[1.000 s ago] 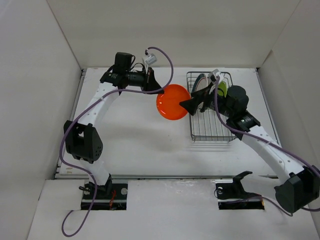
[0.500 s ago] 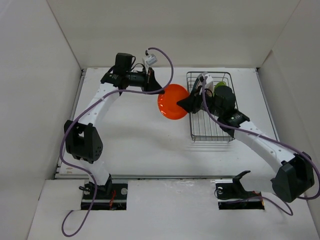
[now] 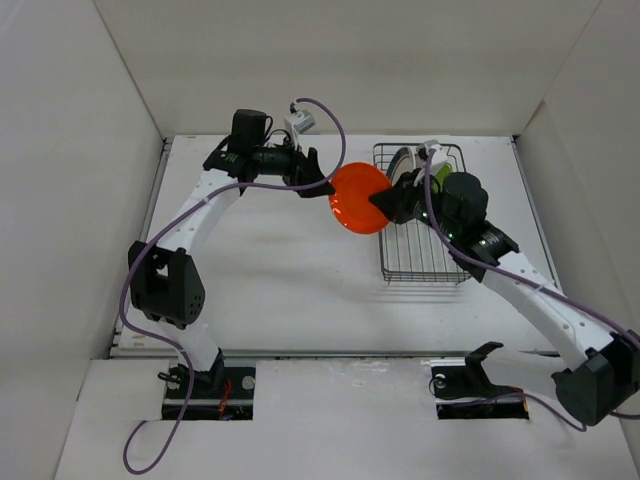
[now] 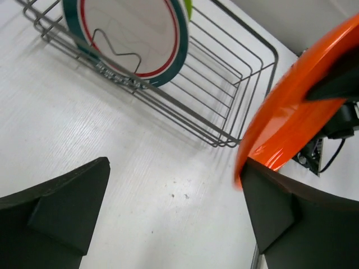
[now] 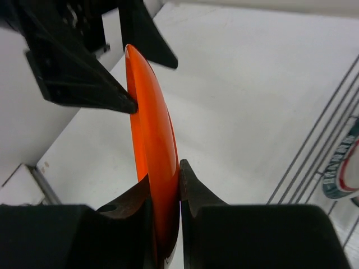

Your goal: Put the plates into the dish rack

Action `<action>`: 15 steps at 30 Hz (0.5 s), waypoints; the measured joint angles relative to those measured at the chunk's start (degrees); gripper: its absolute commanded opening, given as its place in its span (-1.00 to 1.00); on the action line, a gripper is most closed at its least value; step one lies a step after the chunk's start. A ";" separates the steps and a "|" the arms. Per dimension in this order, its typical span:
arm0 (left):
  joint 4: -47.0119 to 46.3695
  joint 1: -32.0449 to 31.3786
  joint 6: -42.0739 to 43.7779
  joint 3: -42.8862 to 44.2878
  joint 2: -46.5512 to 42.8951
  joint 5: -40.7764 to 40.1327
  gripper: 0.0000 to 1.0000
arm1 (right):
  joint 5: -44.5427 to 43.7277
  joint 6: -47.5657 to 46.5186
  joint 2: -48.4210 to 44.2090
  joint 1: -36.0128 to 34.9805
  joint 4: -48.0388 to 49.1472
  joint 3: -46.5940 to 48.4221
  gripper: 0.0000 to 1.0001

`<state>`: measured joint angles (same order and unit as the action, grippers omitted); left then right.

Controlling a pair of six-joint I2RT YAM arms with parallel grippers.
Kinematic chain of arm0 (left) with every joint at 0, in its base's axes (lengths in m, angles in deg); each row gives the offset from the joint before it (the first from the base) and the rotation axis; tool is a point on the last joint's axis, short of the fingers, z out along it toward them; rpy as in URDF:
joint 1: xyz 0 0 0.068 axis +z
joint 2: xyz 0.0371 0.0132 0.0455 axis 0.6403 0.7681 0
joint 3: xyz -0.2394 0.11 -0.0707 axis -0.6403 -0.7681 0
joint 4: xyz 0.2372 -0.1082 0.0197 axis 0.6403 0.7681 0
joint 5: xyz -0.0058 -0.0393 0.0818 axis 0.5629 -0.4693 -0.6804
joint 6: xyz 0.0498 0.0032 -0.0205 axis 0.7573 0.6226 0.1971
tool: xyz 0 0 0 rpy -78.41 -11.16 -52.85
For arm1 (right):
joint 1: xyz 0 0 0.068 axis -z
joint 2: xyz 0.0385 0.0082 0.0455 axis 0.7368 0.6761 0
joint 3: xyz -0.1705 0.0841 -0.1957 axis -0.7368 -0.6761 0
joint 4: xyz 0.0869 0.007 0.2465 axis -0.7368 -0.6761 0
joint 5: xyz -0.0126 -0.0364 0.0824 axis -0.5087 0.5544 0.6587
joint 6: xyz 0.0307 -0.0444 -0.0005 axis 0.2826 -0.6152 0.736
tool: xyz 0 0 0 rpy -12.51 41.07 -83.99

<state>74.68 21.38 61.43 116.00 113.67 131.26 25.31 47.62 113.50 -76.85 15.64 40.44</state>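
The orange plate (image 3: 356, 197) is held roughly flat above the table, just left of the dish rack (image 3: 425, 250). My right gripper (image 3: 381, 204) is shut on its right rim; in the right wrist view the plate (image 5: 148, 123) stands edge-on between that gripper's (image 5: 165, 178) two pads. My left gripper (image 3: 318, 180) is open at the plate's left rim, its fingers (image 5: 84, 78) not gripping it. From the left wrist the plate (image 4: 297, 112) shows beside the right finger (image 4: 291, 218). A teal-rimmed plate (image 4: 134, 33) and a lime green plate (image 3: 441, 178) stand in the rack (image 4: 224, 106).
White walls enclose the table on the left, back and right. The rack's near half (image 3: 420, 262) holds only bare wires. Purple cables loop over both arms, and white table (image 4: 140, 168) lies under the left gripper.
The left gripper opened and let go of the orange plate. The right gripper closed on the plate's right rim, and the plate shifted slightly right toward the rack.
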 measured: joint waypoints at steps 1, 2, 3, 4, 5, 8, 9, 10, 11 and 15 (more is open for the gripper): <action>-0.07 0.15 -0.17 -0.26 -0.07 -0.96 1.00 | -1.95 -0.17 -0.90 -0.02 -1.31 0.81 -1.00; -0.39 0.17 -0.92 -0.59 -0.09 -1.03 1.00 | -4.74 -0.42 -1.97 -0.31 -4.15 2.34 -1.00; -0.87 0.02 -1.25 -0.76 -0.26 -1.60 1.00 | -7.96 -0.94 -2.69 -0.70 -7.23 3.93 -1.00; -0.83 -0.39 -1.03 -1.20 -0.68 -3.28 1.00 | -11.17 -1.38 -3.28 -0.74 -9.49 5.38 -1.00; -0.81 -0.50 -0.94 -1.70 -1.11 -4.63 1.00 | -15.45 -2.05 -3.89 -0.55 -11.56 7.28 -1.00; -0.79 -0.13 -0.81 -3.21 -2.27 -8.87 1.00 | -26.56 -4.96 -5.99 1.49 -14.60 12.22 -1.00; -0.70 -0.02 -0.74 -3.50 -2.49 -10.16 1.00 | -29.42 -6.01 -6.69 2.27 -14.88 13.09 -1.00; -0.63 0.17 -0.72 -3.54 -2.60 -11.39 1.00 | -32.35 -7.45 -7.63 3.28 -14.56 13.51 -1.00; -0.66 0.28 -0.72 -3.52 -2.67 -12.70 1.00 | -34.80 -8.98 -8.61 4.55 -13.99 13.42 -1.00; 0.35 0.39 -0.59 -2.75 -2.99 -16.74 1.00 | -38.29 -14.45 -10.34 12.90 -9.88 11.04 -1.00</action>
<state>75.03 21.77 60.84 113.24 110.68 114.52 -12.99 33.17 103.16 -63.95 5.76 51.48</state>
